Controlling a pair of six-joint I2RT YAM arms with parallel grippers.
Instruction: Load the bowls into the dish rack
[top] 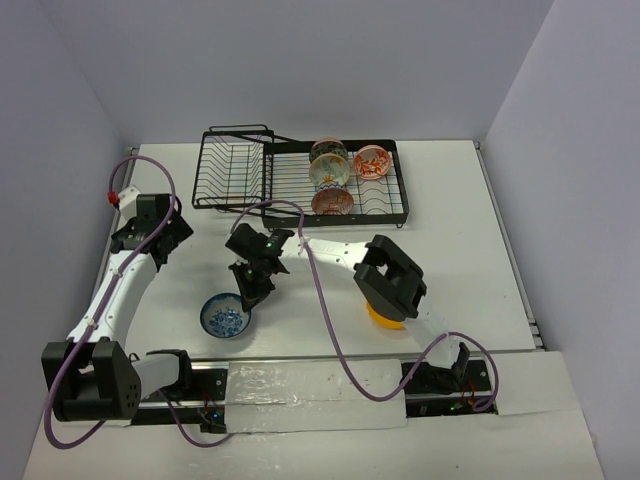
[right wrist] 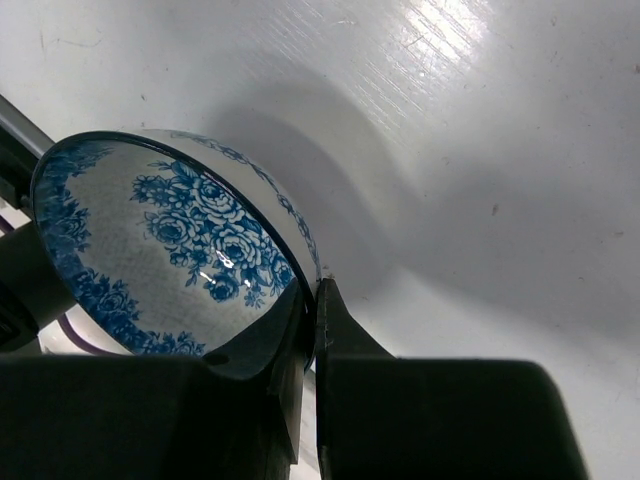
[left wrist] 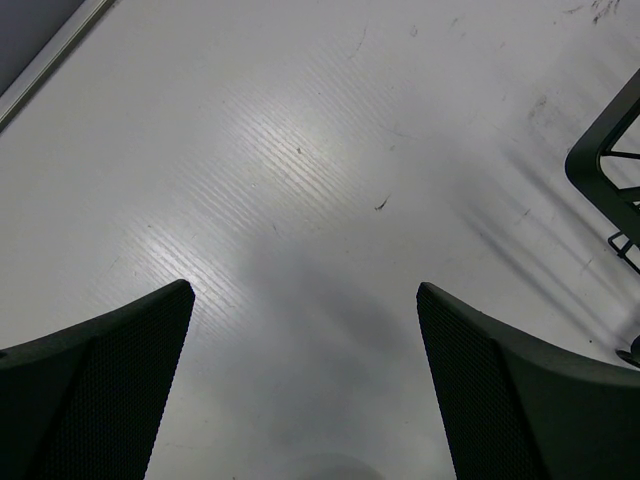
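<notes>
The right arm's jaws are clamped on the rim of the blue patterned bowl, near the front of the desk. The left arm's jaws are wide apart over the desk beside the dish rack. Other bowls stand in the rack's right half.

I see a white bench with grey walls on its far, left and right sides. A crinkly white sheet lies along the near edge, in the middle. Up close I see small dark scratches on the bench top.
</notes>
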